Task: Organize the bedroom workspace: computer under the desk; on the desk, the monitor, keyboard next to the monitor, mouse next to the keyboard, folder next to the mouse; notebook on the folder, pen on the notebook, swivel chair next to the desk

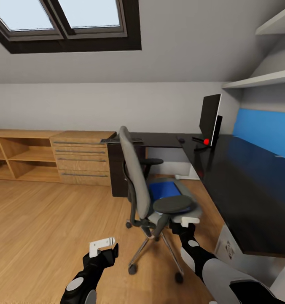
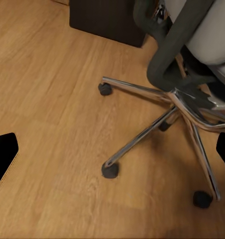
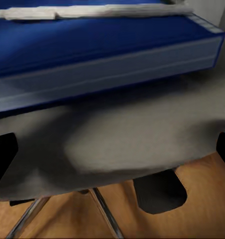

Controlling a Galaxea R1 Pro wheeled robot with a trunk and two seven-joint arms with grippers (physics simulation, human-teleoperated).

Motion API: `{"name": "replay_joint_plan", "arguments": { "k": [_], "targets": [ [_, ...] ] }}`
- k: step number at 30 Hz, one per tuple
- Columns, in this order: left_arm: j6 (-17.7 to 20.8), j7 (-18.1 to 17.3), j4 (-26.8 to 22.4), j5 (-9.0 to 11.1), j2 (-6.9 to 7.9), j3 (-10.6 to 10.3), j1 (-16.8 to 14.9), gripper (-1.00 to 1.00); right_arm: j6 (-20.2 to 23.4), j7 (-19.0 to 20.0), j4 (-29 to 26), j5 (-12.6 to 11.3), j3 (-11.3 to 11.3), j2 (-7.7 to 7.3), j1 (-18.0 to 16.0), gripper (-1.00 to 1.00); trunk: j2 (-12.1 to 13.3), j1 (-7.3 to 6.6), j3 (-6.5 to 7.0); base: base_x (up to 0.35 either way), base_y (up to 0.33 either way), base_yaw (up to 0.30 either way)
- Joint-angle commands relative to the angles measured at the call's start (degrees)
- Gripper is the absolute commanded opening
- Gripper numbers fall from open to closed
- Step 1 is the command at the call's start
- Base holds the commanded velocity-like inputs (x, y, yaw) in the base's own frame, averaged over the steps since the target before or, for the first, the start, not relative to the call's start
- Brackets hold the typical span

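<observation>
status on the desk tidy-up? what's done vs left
Done: monitor stands on the desk. In hand: right gripper, open, faces the blue folder, which lies on the swivel chair seat, not gripped. Left gripper hangs over the floor. Left: folder to desk, then the stacking; chair placement.

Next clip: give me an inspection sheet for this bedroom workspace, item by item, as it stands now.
Surface: long black L-shaped desk, mostly bare.
Job's things: thick blue folder lies on grey padded swivel chair; black monitor stands on desk.
Clutter: small red object by monitor.
Hands: left hand over the floor, open; right hand at chair's seat edge, open, holding nothing.
Cables: nothing seen.
Surroundings: light wooden chest, skylight, wood floor.
</observation>
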Motion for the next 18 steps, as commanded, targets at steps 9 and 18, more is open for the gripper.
{"name": "replay_joint_plan", "arguments": {
  "k": [9,18],
  "targets": [
    [0.2,0.5,-0.1,0.6,0.01,-0.1,0.0,1.0,-0.2,-0.1,0.1,-0.4,0.3,0.03,-0.1,1.0,0.0,-0.01,0.38,0.0,0.0,0.244],
    [0.2,0.5,-0.1,0.7,-0.03,-0.1,0.0,1.0,-0.2,-0.1,0.1,-0.4,0.3,0.02,-0.1,1.0,0.0,-0.01,0.79,0.0,0.0,0.246]
  ]
}}
